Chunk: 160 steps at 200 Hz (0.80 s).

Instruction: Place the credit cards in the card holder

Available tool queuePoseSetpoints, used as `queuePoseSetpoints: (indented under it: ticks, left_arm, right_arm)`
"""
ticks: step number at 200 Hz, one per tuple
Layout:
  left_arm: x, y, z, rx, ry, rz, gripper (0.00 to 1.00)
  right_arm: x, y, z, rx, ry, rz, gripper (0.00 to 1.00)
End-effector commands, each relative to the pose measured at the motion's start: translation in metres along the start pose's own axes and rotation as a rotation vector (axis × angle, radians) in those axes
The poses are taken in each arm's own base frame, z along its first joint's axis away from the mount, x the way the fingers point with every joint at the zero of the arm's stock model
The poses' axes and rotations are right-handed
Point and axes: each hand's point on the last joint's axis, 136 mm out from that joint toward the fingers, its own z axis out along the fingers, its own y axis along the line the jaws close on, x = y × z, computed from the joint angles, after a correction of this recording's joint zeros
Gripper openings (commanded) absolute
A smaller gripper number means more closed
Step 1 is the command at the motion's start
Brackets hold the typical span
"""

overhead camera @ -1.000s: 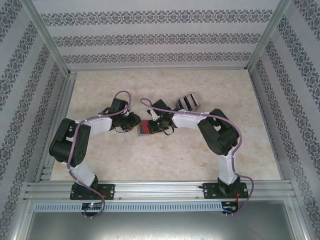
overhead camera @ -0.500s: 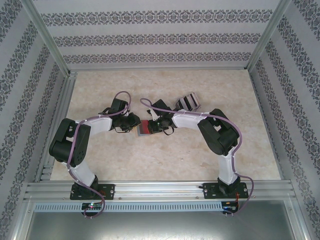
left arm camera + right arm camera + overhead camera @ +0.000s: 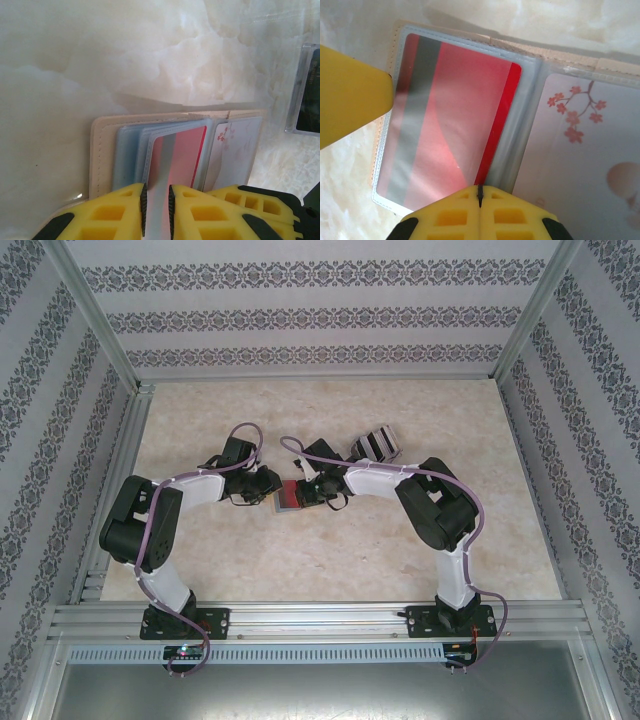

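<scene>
One red card [image 3: 450, 120] sits in a clear sleeve [image 3: 524, 112] of the open card holder [image 3: 101, 150] at the middle of the table [image 3: 400, 560]. Its long axis runs front to back beside the right gripper [image 3: 480, 196], whose fingers meet at the sleeve's near edge. The left gripper [image 3: 156, 210] is part open over the sleeve, the card's grey stripe between its fingers.

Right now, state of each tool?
Left tool: jaws a slit apart over the red card; grip cannot be told.
Right tool: closed at the card holder edge.
</scene>
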Motion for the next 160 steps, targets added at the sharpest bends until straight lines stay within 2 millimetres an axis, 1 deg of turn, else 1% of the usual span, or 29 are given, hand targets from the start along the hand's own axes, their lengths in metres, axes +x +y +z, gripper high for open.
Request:
queuePoseSetpoints:
  ticks: [1, 47, 113, 160]
  left_arm:
    - [-0.006, -0.005, -0.001, -0.005, -0.012, 0.027, 0.22]
    - [-0.01, -0.002, -0.014, -0.049, -0.049, 0.051, 0.22]
    - [-0.008, -0.009, -0.006, 0.008, -0.029, 0.031, 0.22]
    - [-0.008, -0.009, 0.0, 0.015, -0.02, 0.024, 0.22]
  right_arm:
    - [0.026, -0.027, 0.016, 0.073, 0.08, 0.035, 0.03]
    - [0.028, -0.028, 0.017, 0.073, 0.083, 0.039, 0.03]
    - [0.028, -0.028, 0.016, 0.074, 0.083, 0.039, 0.04]
    - [0.028, -0.028, 0.016, 0.076, 0.083, 0.039, 0.04]
